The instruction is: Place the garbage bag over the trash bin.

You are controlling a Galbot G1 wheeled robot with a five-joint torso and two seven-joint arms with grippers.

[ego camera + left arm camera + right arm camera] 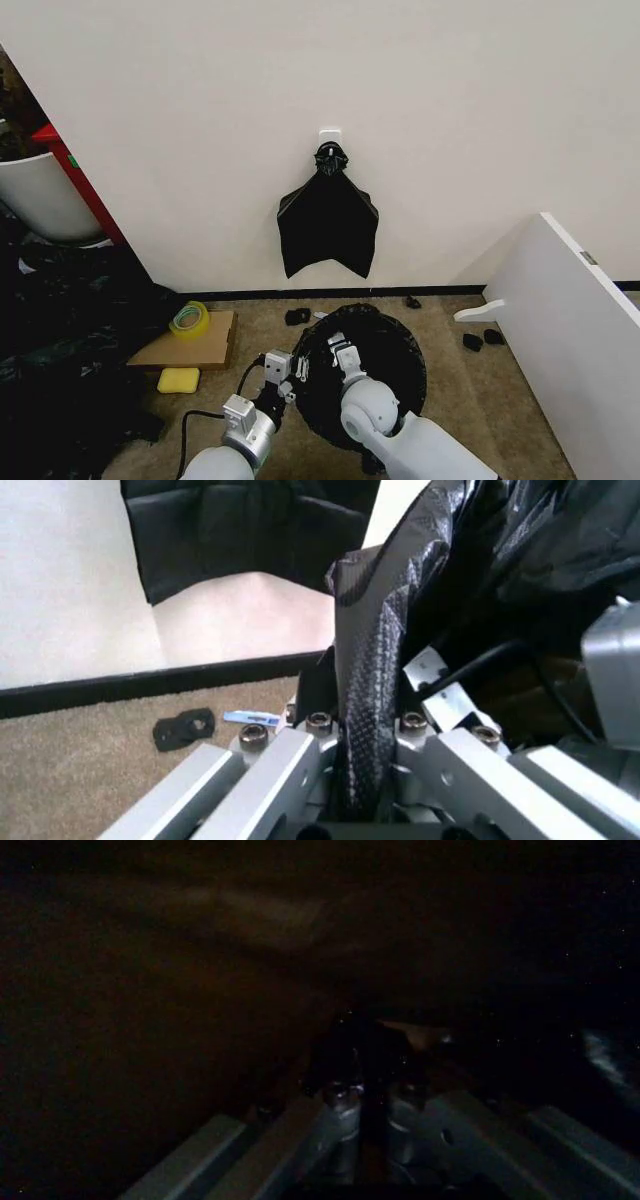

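The garbage bag (385,350) drapes the trash bin on the floor below the wall. The left gripper (290,385) is at its left rim, the right gripper (340,352) inside. Left wrist view: jaws pinch a bag fold (365,682). Right wrist view: dark; its grip is unclear.

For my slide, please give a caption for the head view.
Both pincers, left and right, work at the garbage bag lining the floor bin.

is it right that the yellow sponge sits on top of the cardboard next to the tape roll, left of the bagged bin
Not quite. In the head view the yellow sponge lies on the carpet in front of the cardboard, not on it. The tape roll is on the cardboard, left of the trash bin lined with the garbage bag.
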